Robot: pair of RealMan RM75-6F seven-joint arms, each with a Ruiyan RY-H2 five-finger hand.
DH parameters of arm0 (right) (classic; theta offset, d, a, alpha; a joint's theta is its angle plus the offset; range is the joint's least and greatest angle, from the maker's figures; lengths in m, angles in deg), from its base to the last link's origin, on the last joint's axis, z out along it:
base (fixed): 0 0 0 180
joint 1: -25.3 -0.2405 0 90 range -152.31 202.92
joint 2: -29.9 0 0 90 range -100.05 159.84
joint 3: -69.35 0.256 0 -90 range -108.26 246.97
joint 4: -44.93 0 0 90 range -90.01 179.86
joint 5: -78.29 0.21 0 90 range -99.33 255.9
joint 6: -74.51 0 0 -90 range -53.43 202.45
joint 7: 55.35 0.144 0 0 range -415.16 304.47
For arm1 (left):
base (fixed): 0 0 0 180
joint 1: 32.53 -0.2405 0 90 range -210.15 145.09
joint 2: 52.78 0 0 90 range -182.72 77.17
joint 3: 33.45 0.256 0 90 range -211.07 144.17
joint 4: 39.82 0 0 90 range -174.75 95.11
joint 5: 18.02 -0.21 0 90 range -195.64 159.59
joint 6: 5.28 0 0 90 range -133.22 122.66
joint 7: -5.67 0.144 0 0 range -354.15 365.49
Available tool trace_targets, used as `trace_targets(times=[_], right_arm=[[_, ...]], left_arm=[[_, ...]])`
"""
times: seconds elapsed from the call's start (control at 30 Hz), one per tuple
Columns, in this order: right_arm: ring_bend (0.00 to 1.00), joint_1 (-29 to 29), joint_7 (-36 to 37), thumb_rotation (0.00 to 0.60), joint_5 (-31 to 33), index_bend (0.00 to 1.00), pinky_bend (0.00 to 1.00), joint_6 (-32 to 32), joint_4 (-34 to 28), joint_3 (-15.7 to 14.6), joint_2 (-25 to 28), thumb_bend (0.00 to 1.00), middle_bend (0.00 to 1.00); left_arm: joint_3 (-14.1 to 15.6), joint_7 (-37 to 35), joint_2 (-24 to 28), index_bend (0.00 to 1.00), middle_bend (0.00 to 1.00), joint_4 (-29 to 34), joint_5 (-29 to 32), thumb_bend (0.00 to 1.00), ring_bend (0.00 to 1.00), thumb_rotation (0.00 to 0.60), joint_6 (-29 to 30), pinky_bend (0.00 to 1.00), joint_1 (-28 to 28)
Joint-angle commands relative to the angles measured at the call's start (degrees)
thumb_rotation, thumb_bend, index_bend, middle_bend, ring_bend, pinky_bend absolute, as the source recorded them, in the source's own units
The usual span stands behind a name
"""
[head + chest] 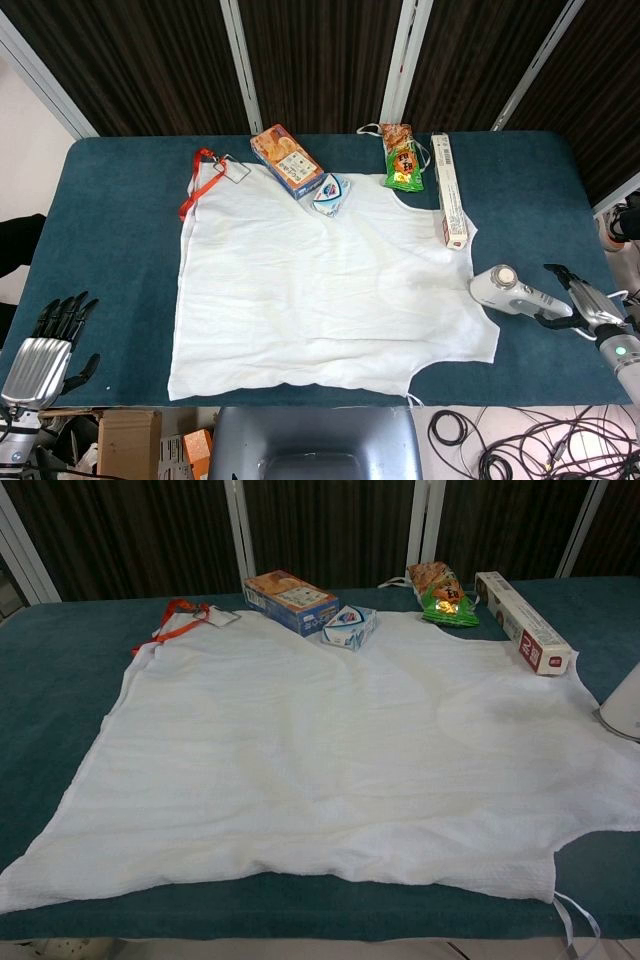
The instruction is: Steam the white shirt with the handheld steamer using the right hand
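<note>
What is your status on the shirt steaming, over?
Right hand open by steamer at shirt edge. Left hand open, off table. Long box and snack packets along shirt's far side edge.

Matt white woven cloth shirt (330, 770) with a fine rough texture, matt teal fabric table cover (120, 250), glossy white plastic steamer (505, 290), shiny foil snack bag (442, 595), printed cardboard boxes (290, 600), polished metal left hand (45, 355)
</note>
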Motion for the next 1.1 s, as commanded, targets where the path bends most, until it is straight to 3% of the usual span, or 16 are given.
trace_targets(times=[0.03,0.23,0.37,0.6,1.1], right_arm=[[0.00,-0.7,3.0,0.600,-2.6,0.00,0.00,0.0,1.1,-1.4,0.1,0.23,0.00],[0.00,-1.3,6.9,0.600,-4.6,0.00,0.01,-0.3,2.1,-3.3,0.0,0.23,0.00],[0.00,-1.8,10.9,0.600,-5.9,0.01,0.08,-1.3,3.1,-4.2,-0.9,0.23,0.05],[0.08,-2.8,19.0,0.600,-8.0,0.12,0.23,-2.5,4.3,-5.7,-2.2,0.23,0.16],[0.15,-5.0,27.5,0.600,-10.7,0.17,0.34,-2.6,5.5,-10.5,-1.7,0.23,0.20]], left_arm=[[0.0,0.0,-0.1,0.00,0.00,0.0,-0.2,0.37,0.00,0.600,0.1,0.04,0.1],[0.1,0.1,-0.2,0.00,0.00,0.0,-0.1,0.37,0.00,0.600,-0.5,0.04,0.3],[0.2,0.4,-0.2,0.00,0.00,0.0,-0.1,0.37,0.00,0.600,-0.5,0.04,0.3],[0.4,0.7,-0.1,0.00,0.00,0.3,0.0,0.37,0.00,0.600,-0.6,0.04,0.3],[0.6,0.7,-0.1,0.00,0.00,0.2,-0.3,0.37,0.00,0.600,-0.3,0.04,0.3]])
